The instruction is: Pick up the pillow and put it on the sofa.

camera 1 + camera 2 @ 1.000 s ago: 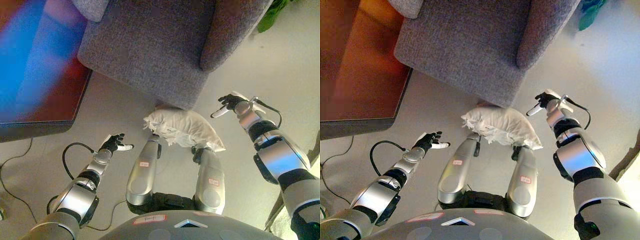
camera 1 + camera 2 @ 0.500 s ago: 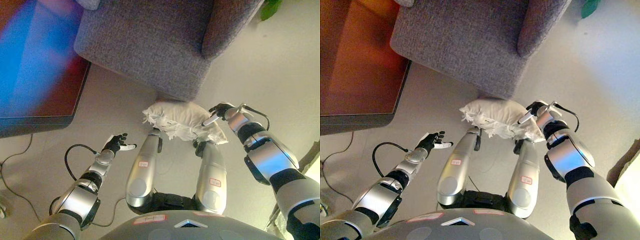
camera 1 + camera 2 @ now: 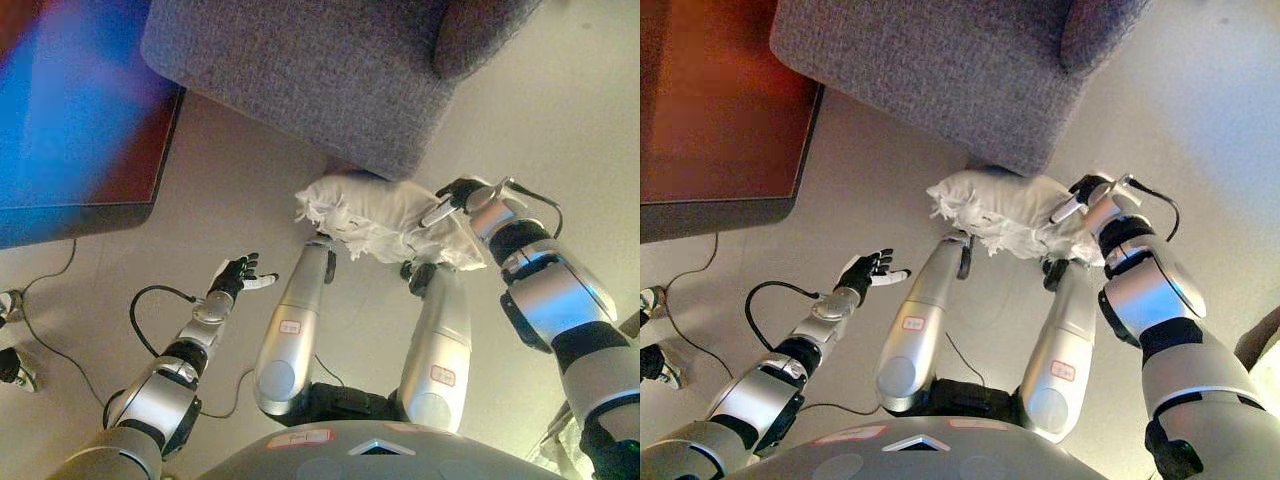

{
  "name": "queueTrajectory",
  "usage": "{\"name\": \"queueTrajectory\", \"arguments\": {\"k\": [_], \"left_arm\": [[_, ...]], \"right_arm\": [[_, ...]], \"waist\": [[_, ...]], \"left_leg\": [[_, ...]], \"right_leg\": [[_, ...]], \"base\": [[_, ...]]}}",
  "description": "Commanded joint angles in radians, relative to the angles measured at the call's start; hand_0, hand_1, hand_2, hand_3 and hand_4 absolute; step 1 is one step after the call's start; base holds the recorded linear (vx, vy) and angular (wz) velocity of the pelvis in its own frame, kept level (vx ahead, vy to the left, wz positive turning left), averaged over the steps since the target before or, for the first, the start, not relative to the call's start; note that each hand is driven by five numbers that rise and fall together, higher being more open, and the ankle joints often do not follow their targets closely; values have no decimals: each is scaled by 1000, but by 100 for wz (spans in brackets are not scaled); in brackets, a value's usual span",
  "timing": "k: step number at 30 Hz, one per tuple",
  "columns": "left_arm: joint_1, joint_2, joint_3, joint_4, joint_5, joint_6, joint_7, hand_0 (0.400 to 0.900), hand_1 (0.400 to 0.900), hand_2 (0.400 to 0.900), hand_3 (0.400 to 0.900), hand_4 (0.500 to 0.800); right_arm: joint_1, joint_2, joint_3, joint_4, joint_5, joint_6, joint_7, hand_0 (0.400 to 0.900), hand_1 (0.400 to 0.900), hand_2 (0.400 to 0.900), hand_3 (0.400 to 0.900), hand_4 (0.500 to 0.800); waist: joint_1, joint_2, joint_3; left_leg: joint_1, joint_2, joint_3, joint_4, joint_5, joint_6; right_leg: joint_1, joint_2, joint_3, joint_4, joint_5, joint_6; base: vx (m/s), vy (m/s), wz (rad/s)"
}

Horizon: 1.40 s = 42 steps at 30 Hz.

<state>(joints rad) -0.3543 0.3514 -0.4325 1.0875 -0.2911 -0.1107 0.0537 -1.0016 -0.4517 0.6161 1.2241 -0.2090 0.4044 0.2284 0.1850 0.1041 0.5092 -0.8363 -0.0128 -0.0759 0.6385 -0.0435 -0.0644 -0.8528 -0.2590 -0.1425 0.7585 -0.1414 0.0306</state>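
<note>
On the pale floor in front of the grey sofa, we are reaching our right hand onto the right end of the white pillow, fingers extended rather than curled, so we judge this to be first contact and not yet a grip. The pillow is lying on the floor just below the sofa's front edge, close against it, crumpled along its near side. We are approaching from the outer end, likely because that side is open, whereas the sofa is blocking the far side. Our left hand is hovering well apart from the pillow, out to the left over bare floor, fingers spread and holding nothing; we read it as waiting to close in on the other end, since a soft, floppy cushion is lifting more surely between two hands. A dark low table is standing left of the sofa. We are seeing no containers here, and the sofa seat, as far as it shows, is carrying nothing
</note>
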Motion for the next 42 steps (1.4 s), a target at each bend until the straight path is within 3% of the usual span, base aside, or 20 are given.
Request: {"name": "queueTrajectory", "arguments": {"k": [1, 13, 24, 25, 26, 27, 34, 42], "left_arm": [[90, 18, 7, -27, -58, -10, 25, 900, 900, 900, 900, 800], [160, 16, 4, -46, -120, -67, 15, 900, 900, 900, 900, 800], [200, 20, 8, -71, -151, -108, -4, 900, 900, 900, 900, 800], [201, 20, 7, -72, -152, -111, -4, 900, 900, 900, 900, 800], [203, 20, 7, -74, -154, -114, -4, 900, 900, 900, 900, 800], [204, 20, 8, -75, -155, -117, -3, 900, 900, 900, 900, 800], [231, 28, 17, -87, -161, -129, 1, 900, 900, 900, 900, 800], [246, 37, 25, -78, -166, -139, 0, 900, 900, 900, 900, 800]], "right_arm": [[-59, -77, 39, -7, -30, 4, -10, 900, 900, 900, 900, 800], [-176, -112, 90, -17, -30, 47, 15, 900, 900, 900, 900, 800], [-207, -113, 97, -4, -6, 23, 93, 900, 900, 900, 900, 800], [-210, -113, 95, -2, 3, 14, 96, 722, 722, 722, 722, 693], [-212, -115, 92, -1, 6, -1, 94, 722, 722, 722, 722, 693], [-214, -115, 90, -3, 7, -6, 95, 400, 400, 400, 400, 500], [-188, -141, 81, -28, 37, -81, 67, 400, 400, 400, 400, 500], [-189, -170, 84, -46, 41, -120, 51, 400, 400, 400, 400, 500]], "waist": [[18, 54, 11], [39, 100, 11], [56, 121, 11], [56, 123, 11], [56, 125, 11], [57, 125, 11], [56, 121, 11], [54, 116, 11]], "left_leg": [[-29, 1, 17, 123, -104, 84], [-207, -22, 12, 251, -133, 94], [-278, -33, 9, 324, -148, 88], [-281, -34, 10, 329, -151, 88], [-286, -35, 12, 338, -154, 88], [-290, -35, 13, 343, -155, 86], [-289, -27, 11, 350, -156, 82], [-264, -13, 13, 331, -147, 76]], "right_leg": [[7, 8, 42, 87, -44, -23], [-182, 14, 87, 220, -72, -36], [-254, 10, 92, 283, -85, -43], [-258, 9, 92, 288, -86, -44], [-264, 7, 92, 294, -88, -46], [-267, 7, 92, 298, -90, -47], [-261, 8, 85, 297, -89, -48], [-233, 10, 75, 282, -85, -49]], "base": [[32, 10, 1], [-29, 46, 3], [-4, 19, 1], [0, 0, 0], [0, 0, 0], [0, 0, 0], [20, 4, -3], [4, 0, 0]]}}
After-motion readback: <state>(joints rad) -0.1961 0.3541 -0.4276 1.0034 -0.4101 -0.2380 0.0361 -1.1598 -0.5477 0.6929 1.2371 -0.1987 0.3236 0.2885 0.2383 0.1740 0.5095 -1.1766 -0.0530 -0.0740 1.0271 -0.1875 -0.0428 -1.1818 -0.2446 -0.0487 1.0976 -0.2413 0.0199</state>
